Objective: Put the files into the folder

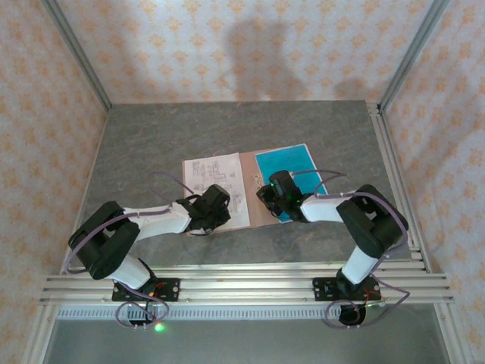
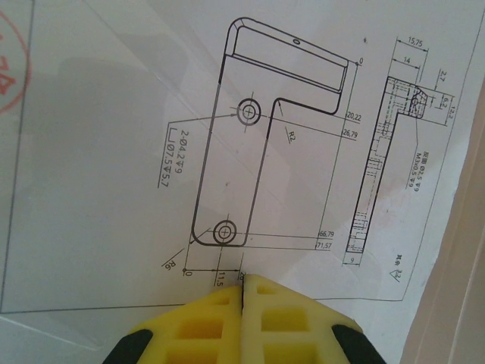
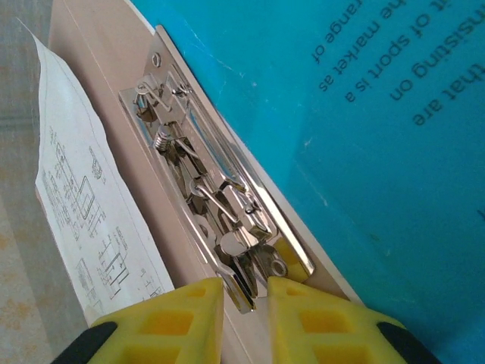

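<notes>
The salmon folder (image 1: 248, 193) lies open on the grey table. A white file with printed drawings (image 1: 212, 176) rests on its left panel, and a teal file (image 1: 292, 163) on its right panel. My left gripper (image 1: 217, 199) is shut, its yellow tips (image 2: 244, 282) down on the white sheet (image 2: 303, 152) with nothing between them. My right gripper (image 1: 267, 194) is over the folder's spine, where its fingers (image 3: 246, 292) are closing on the near end of the metal clip (image 3: 220, 197). The teal sheet (image 3: 379, 152) carries dark text and lies beside the clip.
Bare grey tabletop (image 1: 227, 125) stretches behind the folder. Aluminium rails run along the near edge (image 1: 242, 282) and the right side (image 1: 394, 174). Patterned walls close in the back and both sides. The folder's card (image 3: 106, 91) shows between the white sheet (image 3: 83, 197) and the clip.
</notes>
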You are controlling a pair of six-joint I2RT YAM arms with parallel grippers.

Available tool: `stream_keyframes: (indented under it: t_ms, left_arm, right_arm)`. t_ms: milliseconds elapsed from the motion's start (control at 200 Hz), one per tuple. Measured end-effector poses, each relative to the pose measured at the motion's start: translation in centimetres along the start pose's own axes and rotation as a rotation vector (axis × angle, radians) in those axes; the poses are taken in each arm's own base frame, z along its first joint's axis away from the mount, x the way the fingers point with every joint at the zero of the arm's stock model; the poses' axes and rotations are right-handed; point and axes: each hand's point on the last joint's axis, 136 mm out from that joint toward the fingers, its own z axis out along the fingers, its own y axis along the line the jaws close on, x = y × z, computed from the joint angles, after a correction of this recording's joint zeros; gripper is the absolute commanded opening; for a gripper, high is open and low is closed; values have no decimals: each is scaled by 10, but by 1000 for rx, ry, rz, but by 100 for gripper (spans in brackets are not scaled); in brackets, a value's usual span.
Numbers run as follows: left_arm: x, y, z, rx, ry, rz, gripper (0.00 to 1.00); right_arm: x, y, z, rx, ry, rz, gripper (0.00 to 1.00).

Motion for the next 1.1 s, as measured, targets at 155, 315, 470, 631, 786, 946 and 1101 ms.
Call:
stream_keyframes:
  t_ms: [155, 315, 470, 631, 786, 946, 1101]
  left_arm:
    - [0, 0, 0, 0, 0, 0, 0]
    - [0, 0, 0, -1, -1, 1, 0]
    - [1, 0, 0, -1, -4, 5, 0]
    - [1, 0, -1, -3, -4, 2, 0]
    - [1, 6, -3, -4, -16, -26, 0]
    - [1, 11, -5, 5, -29, -62, 0]
    - [1, 12, -4, 14, -36, -83, 0]
  right_arm:
    - [-1, 3, 0, -11, -3, 10, 19]
    - [-1, 3, 2, -15, -5, 20, 14]
    - [-2, 3, 3, -20, -7, 38, 3]
    - [-2, 4, 3, -21, -10, 45, 0]
    - [-2, 1, 3, -11, -3, 49, 0]
    - [-4, -3, 3, -6, 22, 52, 0]
    - [-4, -7, 6, -1, 42, 45, 0]
